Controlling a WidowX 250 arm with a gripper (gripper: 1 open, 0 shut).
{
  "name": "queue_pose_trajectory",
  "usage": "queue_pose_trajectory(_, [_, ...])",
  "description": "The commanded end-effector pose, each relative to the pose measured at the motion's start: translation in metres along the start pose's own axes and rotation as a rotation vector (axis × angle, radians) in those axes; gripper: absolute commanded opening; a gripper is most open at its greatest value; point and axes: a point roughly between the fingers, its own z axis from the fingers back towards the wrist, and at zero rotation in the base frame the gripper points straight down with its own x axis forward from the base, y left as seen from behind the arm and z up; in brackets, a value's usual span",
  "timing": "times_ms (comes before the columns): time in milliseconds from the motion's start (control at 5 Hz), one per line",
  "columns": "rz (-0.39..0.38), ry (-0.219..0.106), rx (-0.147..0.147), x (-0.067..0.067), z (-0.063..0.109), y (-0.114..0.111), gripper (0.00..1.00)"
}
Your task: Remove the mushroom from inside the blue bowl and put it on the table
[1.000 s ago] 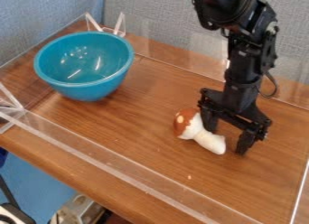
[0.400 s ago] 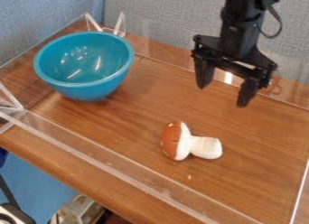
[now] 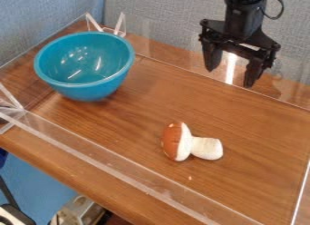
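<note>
The mushroom (image 3: 190,143) lies on its side on the brown table (image 3: 109,124), orange-brown cap to the left and cream stem to the right. The blue bowl (image 3: 83,65) stands at the back left with nothing visible inside. My gripper (image 3: 237,69) hangs open in the air well above and behind the mushroom, at the upper right, pointing down with nothing between its black fingers (image 3: 208,56).
Low clear acrylic walls (image 3: 145,174) edge the table along the front and the sides. A white clip-like fitting (image 3: 107,26) sits behind the bowl. Dark cables (image 3: 276,6) trail from the arm at the top right.
The gripper, low around the mushroom a second ago, has risen and drawn back toward the upper right. The mushroom stays lying on the table, now fully in view.
</note>
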Motion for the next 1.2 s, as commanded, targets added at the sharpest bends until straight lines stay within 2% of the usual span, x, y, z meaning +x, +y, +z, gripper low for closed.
queue_pose_trajectory(0, [0.008, -0.076, 0.002, 0.038, 0.015, 0.011, 1.0])
queue_pose_trajectory(200, [0.003, -0.076, 0.0, 0.058, 0.007, 0.015, 1.0])
queue_pose_trajectory(600, [0.034, -0.066, 0.0, 0.056, 0.004, 0.015, 1.0])
queue_pose_trajectory(1000, [-0.064, -0.055, -0.021, 0.053, -0.01, 0.006, 1.0])
